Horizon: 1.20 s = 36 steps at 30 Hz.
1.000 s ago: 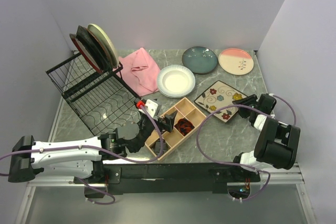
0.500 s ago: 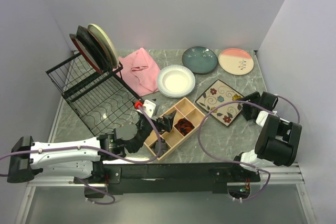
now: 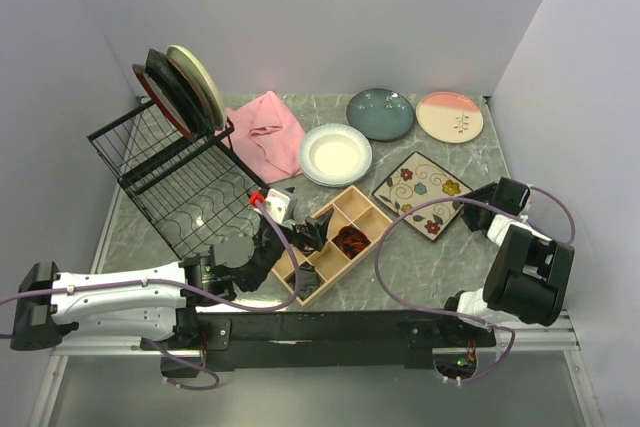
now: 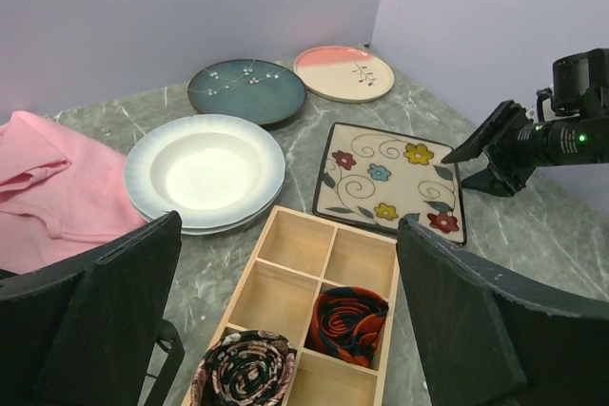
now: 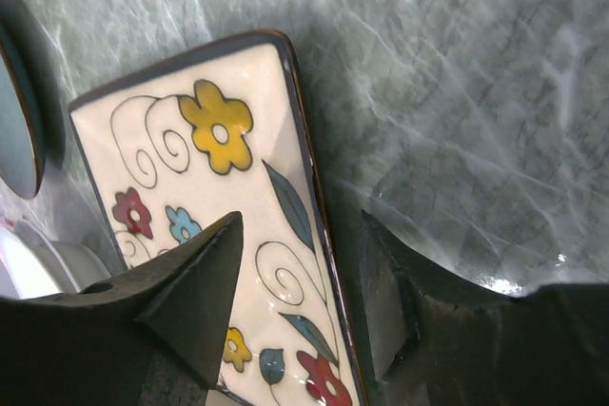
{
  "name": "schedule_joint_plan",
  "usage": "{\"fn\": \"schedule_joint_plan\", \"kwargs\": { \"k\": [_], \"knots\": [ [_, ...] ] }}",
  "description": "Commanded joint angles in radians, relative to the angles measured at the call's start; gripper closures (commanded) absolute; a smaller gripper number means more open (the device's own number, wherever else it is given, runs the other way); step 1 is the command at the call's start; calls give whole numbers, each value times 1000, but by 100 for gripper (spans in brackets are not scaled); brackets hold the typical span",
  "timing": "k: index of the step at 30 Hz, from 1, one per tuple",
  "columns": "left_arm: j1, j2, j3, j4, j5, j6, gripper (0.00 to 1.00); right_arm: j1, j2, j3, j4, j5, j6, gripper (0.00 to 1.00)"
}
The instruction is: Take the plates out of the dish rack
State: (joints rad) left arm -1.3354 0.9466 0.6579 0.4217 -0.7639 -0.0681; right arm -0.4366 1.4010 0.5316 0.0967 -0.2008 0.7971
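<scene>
Three plates (image 3: pixel 180 82) stand on edge, packed close, at the back of the dish rack (image 3: pixel 175 187) on the far left of the table (image 3: pixel 440 262): dark red, black and cream-green. They appear to be glazed ceramic, so expect them to be stiff, fairly heavy, slick and easily chipped. The exposed upper rim is the likely hold; pinch across the thickness and lift clear of the black wire slots.

The left end effector (image 4: pixel 287 225) is spread wide and empty above the wooden tray (image 3: pixel 365 194). The right end effector (image 5: pixel 303 225) is parted and grips nothing, straddling the dark rim of the square floral plate (image 5: pixel 190 235), which lies flat.
</scene>
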Motion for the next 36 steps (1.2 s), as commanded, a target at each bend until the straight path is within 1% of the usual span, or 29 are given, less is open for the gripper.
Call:
{"fn": "schedule_joint_plan", "kwargs": {
  "k": [1,4,6,7,8,10,11,12,14,16,19,21,27,28,30,31,33,36],
  "knots": [
    [1,-23,-1,35,8,-15,1,-5,35,-18,78,-35,5,42],
    [1,-22,-1,34,2,-10,1,-4,87,4,92,-74,16,42],
    [1,-19,-1,34,-3,-9,0,-5,116,5,130,-87,30,44],
    [1,-16,0,34,-5,-9,0,-5,125,4,146,-103,39,47],
    [1,-14,3,31,-8,-9,1,-5,130,1,164,-109,59,57],
    [1,-11,6,29,-11,-6,1,-5,151,-7,219,-124,80,68],
    [1,-11,5,29,-14,-4,1,-5,168,-10,239,-141,105,77],
    [1,-11,3,32,-15,-2,1,-5,177,-10,273,-150,117,81],
    [1,-12,2,34,-26,1,0,-4,211,-5,297,-173,142,88],
    [1,-14,2,35,-28,4,1,-4,233,10,325,-180,163,89],
    [1,-16,2,35,-23,2,1,-4,266,16,379,-181,195,94],
    [1,-11,2,35,-23,2,1,-4,288,34,400,-187,200,94],
    [1,9,12,28,-23,4,1,19,283,71,328,-140,188,84],
    [-1,8,16,26,-23,2,1,19,285,74,325,-141,180,77],
    [1,6,14,28,-20,1,1,19,285,76,324,-141,179,74],
    [1,6,9,29,-18,1,0,19,286,76,324,-143,177,69],
    [1,4,9,31,-18,1,1,21,288,84,311,-144,174,66],
    [1,4,11,29,-23,2,0,19,288,94,290,-152,156,59]
  ]
}}
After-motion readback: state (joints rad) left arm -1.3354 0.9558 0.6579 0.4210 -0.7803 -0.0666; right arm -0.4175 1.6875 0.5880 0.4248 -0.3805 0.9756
